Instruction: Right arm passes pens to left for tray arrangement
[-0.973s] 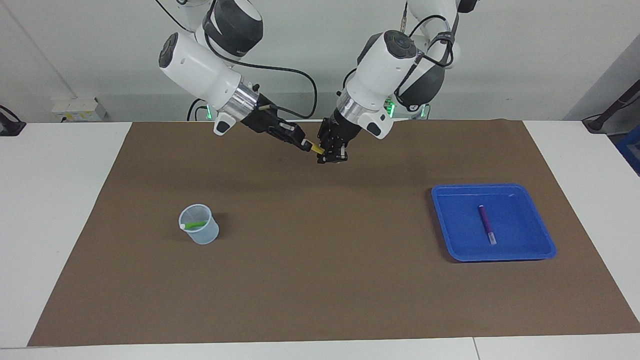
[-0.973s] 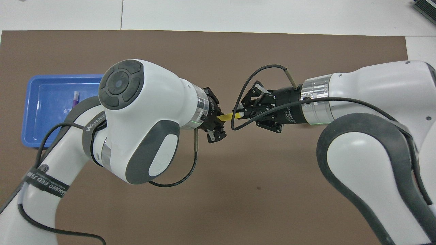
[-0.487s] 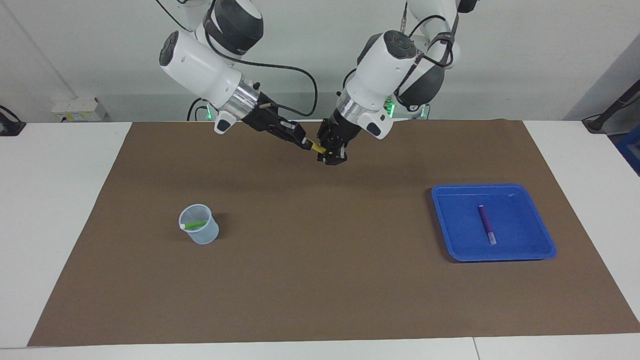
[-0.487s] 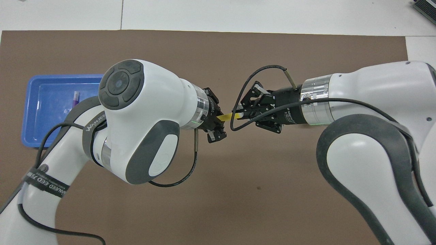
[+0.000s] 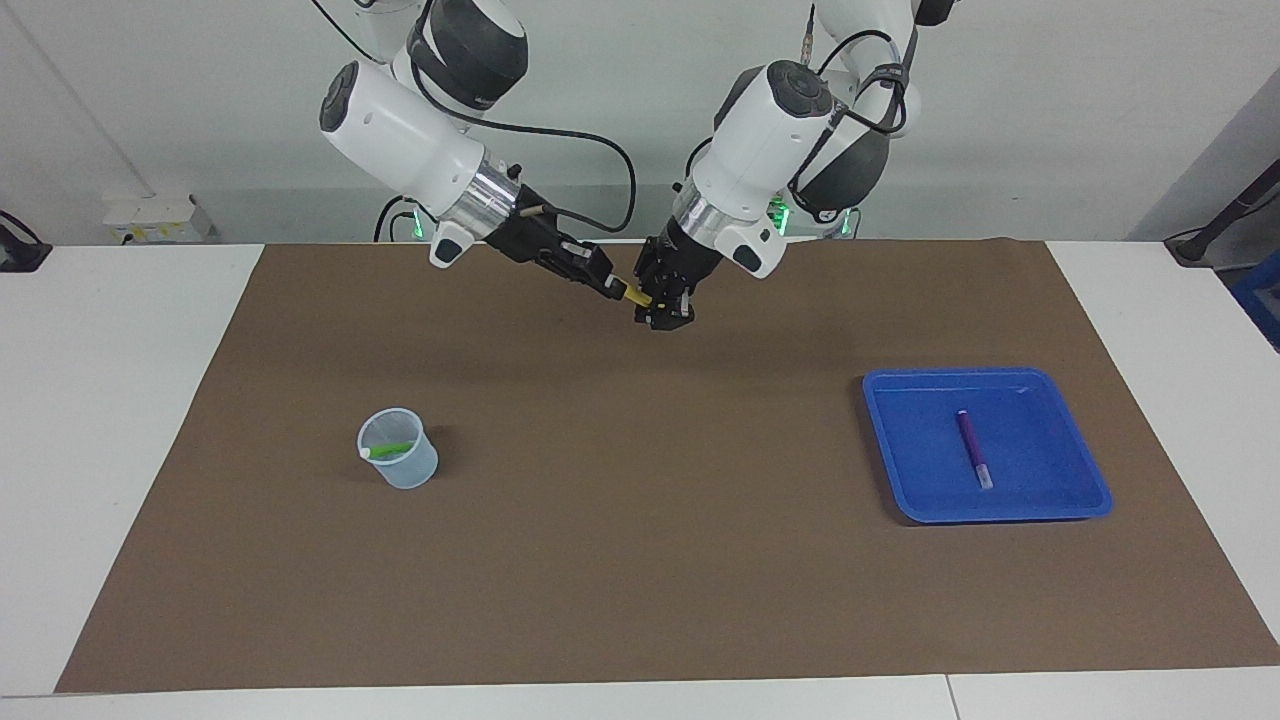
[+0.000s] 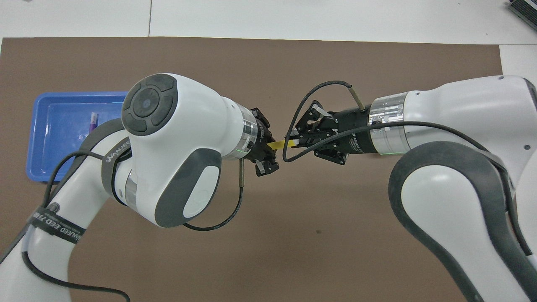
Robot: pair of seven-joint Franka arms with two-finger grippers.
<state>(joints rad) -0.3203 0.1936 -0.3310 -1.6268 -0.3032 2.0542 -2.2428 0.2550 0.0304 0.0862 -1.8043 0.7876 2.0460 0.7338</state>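
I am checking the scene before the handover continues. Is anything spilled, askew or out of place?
Nothing stands out. Both the right gripper and the left gripper are shut on the yellow pen in mid-air. The purple pen lies in the tray; the green pen is in the upright cup.

cup (image 5: 400, 462): upright on mat, toward right arm's end | mat (image 5: 640, 560): brown, covers table | table (image 5: 110, 400): white

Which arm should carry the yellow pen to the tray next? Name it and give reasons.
Left. Both tools, the left tool and the right tool, are shut on the yellow pen in mid-air over the mat. The blue tray lies toward the left arm's end; the purple pen is already in it.
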